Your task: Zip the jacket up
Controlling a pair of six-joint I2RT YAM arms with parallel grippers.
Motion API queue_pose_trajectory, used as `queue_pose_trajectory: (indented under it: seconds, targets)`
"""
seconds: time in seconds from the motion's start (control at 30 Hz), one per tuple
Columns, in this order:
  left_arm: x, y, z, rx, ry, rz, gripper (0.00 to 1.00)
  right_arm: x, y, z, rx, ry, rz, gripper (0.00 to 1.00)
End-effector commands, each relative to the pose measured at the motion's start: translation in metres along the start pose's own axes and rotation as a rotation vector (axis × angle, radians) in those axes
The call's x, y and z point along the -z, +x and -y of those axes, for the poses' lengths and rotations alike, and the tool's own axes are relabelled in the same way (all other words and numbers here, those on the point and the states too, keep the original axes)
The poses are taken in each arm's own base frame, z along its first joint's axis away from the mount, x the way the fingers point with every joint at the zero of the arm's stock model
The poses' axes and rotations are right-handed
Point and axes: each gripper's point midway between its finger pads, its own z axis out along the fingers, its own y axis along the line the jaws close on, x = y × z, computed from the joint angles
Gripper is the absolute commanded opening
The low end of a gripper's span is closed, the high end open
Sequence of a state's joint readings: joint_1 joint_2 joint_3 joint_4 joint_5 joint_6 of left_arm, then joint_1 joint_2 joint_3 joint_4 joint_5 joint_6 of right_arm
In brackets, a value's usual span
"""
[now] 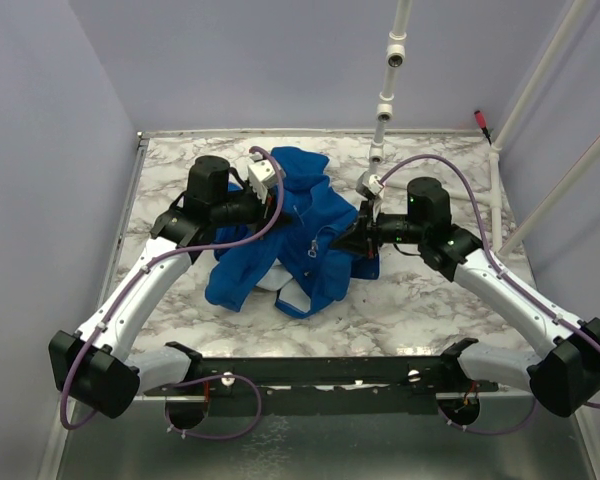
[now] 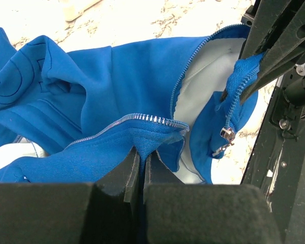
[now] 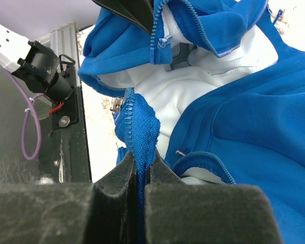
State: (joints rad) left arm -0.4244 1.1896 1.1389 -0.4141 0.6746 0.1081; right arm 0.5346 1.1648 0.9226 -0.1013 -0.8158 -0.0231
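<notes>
At the near edge, the two arms are angling inward over the marble table [image 1: 430,310]. The jacket [image 1: 300,235] is lying crumpled at the middle of the table between them, its pale lining showing at the open front. The left gripper [image 2: 142,158] is pinching a fold of blue fabric just below a row of zipper teeth [image 2: 152,118], its jaws pressing tight on the cloth. The right gripper [image 3: 141,163] is clamping the other zipper edge, jaws closed on the toothed strip, with the metal slider [image 3: 119,104] sitting just above its fingers. Beyond the jacket, a white pipe [image 1: 388,90] is standing at the far edge
</notes>
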Motion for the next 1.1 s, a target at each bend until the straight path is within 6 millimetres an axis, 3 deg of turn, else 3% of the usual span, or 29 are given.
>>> queue_pose_trajectory:
  seconds: [0.0, 0.3, 0.5, 0.77, 1.07]
  targets:
    - [0.008, -0.017, 0.019, -0.010, 0.062, 0.034, 0.00, 0.001, -0.013, 0.002, 0.031, 0.013, 0.044, 0.01]
    - [0.016, -0.004, 0.029, -0.034, 0.072, -0.018, 0.00, 0.003, -0.001, -0.001, 0.121, -0.001, 0.004, 0.01]
    - [0.016, -0.002, 0.035, -0.046, 0.083, -0.025, 0.00, 0.001, -0.002, -0.013, 0.230, -0.067, 0.046, 0.01]
    - [0.015, -0.003, 0.036, -0.059, 0.061, -0.029, 0.00, -0.010, 0.002, -0.018, 0.236, -0.128, 0.036, 0.01]
    - [0.014, -0.003, 0.033, -0.072, 0.012, -0.038, 0.00, -0.016, -0.009, -0.013, 0.282, -0.113, 0.066, 0.01]
